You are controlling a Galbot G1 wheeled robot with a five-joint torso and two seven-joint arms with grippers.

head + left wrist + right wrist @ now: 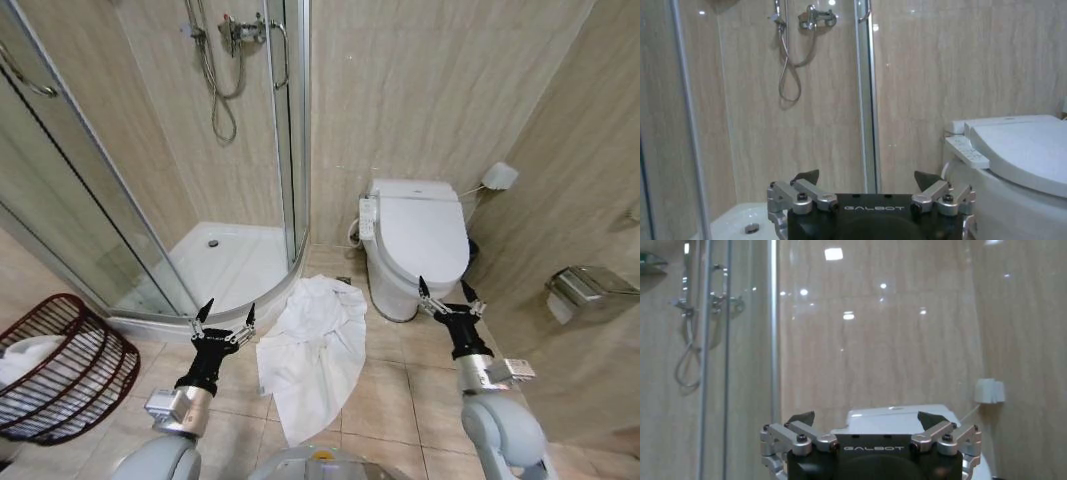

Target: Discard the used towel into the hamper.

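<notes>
The white towel (315,350) lies crumpled on the tiled floor (400,400), between the shower tray (230,265) and the toilet (415,245). The hamper (65,370) (dark red-brown wire, with something white inside) stands at the robot's far left, well apart from the towel. The left pincer (223,318) hangs just left of the towel, its fingers spread and holding nothing. The right pincer (446,297) hangs before the toilet, also spread and empty.

GALBOT | left claw (867,177) body | right claw (867,417) body
</notes>
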